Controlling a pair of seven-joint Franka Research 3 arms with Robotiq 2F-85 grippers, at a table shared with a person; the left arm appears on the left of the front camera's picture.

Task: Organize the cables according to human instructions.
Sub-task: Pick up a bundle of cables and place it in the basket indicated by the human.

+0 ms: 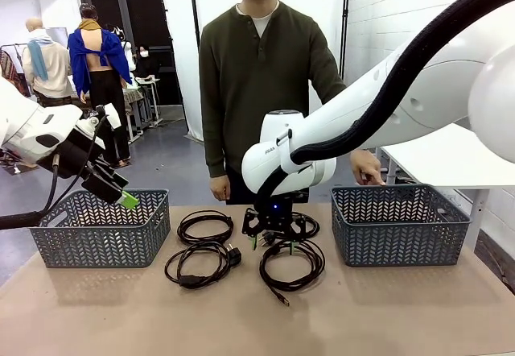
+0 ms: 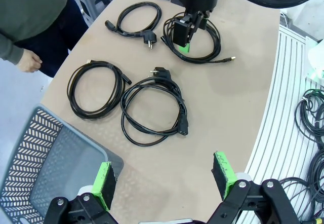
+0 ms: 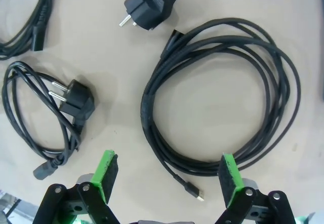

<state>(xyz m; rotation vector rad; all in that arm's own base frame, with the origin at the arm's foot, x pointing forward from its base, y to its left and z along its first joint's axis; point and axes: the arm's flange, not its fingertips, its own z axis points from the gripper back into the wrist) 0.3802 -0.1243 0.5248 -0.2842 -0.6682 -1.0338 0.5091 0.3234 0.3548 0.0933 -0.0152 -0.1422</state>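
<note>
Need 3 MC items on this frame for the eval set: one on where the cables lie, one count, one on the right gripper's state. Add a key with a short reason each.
1. Where do the cable coils lie?
A. on the table, between the left basket and the right basket
B. all in the left basket
C. all in the right basket

2. How many cable coils are there?
A. two
B. three
C. four

3. What state is the right gripper in?
A. shut on a plug
B. open, above a coil
C. shut, empty

Key:
1 A: the front view shows every coil on the tabletop between the baskets.
2 C: the left wrist view shows four separate coils.
3 B: its green pads stand wide apart, gripping nothing.
</note>
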